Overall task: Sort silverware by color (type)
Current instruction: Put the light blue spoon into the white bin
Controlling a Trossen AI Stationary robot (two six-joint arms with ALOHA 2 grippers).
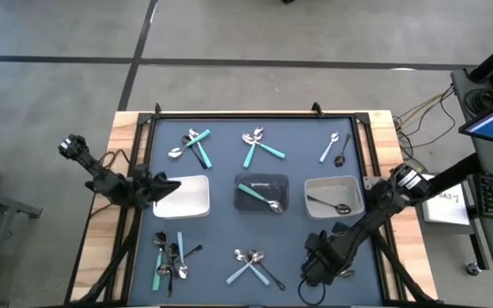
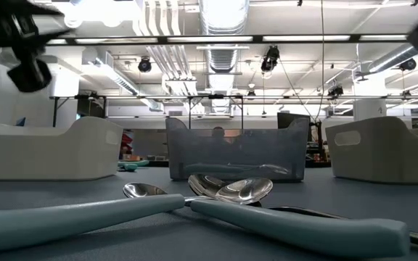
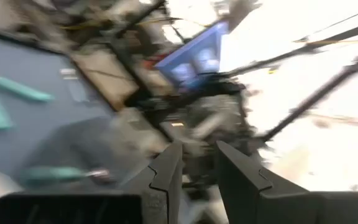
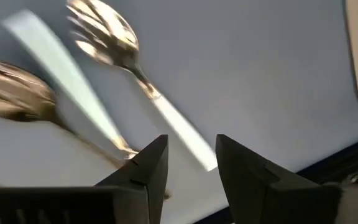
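We judge the sort barely begun. On the dark tabletop (image 1: 221, 231) three trays sit in a row: the left tray (image 1: 187, 197) looks empty, the middle tray (image 1: 262, 193) holds a teal-handled spoon, and the right tray (image 1: 334, 197) holds a dark spoon. Most silverware is still loose: mixed clusters at 11 o'clock (image 1: 192, 145), 12 o'clock (image 1: 259, 145), 1 o'clock (image 1: 335, 147), 7 o'clock (image 1: 169, 258) and 6 o'clock (image 1: 253, 265). The right tool (image 4: 188, 163) hovers near 5 o'clock above the mat with its fingers apart and nothing between them. The left tool (image 3: 197, 168) moves at 9 o'clock beside the left tray, fingers slightly apart, empty.
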